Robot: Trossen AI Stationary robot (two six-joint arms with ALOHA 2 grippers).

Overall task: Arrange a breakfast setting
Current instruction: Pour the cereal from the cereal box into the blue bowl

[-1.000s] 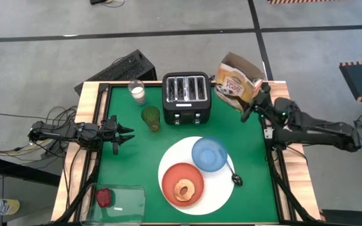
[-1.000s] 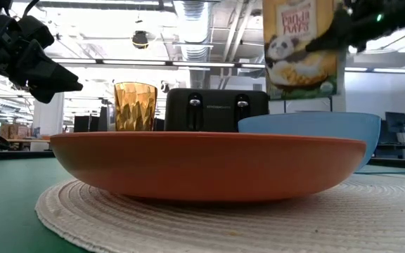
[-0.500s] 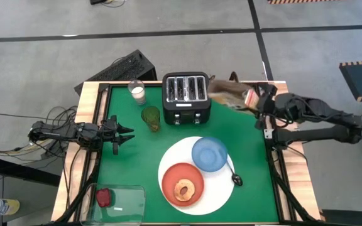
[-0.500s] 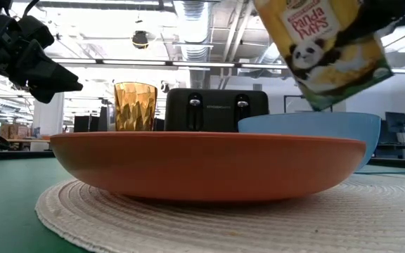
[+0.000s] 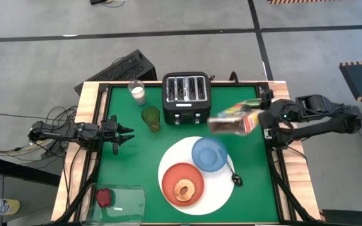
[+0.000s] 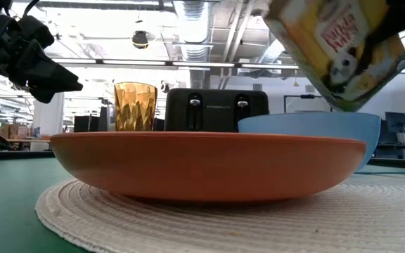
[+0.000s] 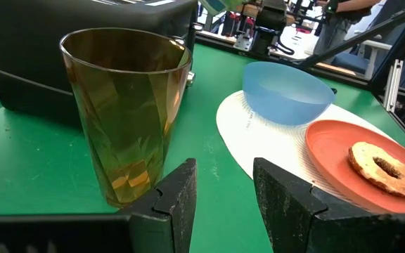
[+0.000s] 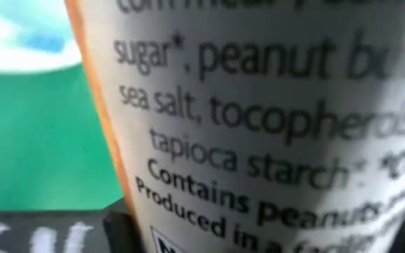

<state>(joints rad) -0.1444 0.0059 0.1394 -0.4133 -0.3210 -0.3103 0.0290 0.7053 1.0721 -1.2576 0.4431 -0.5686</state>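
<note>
So the right pincer (image 5: 261,117) sat right of centre in the overhead shot, clamped on a cereal box (image 5: 234,118) that was tipped way over on its side, hanging in the air just above the blue bowl (image 5: 209,154) in the frame. From table level the box (image 6: 339,46) filled the upper right corner, panda print tilted, above the bowl (image 6: 309,133). The right wrist camera saw mostly the box's ingredient text (image 8: 259,119) right up against the lens.

The breakfast stuff was all lower centre on the green tabletop (image 5: 137,163): a white placemat (image 5: 222,194) with the bowl on its upper right part and an orange plate (image 5: 182,183) on its lower left, touching the bowl's edge. A bagel (image 5: 183,189) lay on the orange plate. A spoon (image 5: 235,177) rested at the white placemat's right edge.

The left pincer (image 5: 128,135) hung at the left edge of the tabletop, fingers (image 7: 178,200) a bit apart with nothing between them, pointing toward an amber glass (image 5: 150,117). Behind that, a toaster (image 5: 186,97) top centre and a glass of milk (image 5: 137,91) to its left. A red food piece (image 5: 104,197) sat in a clear container (image 5: 127,202), lower left corner.
</note>
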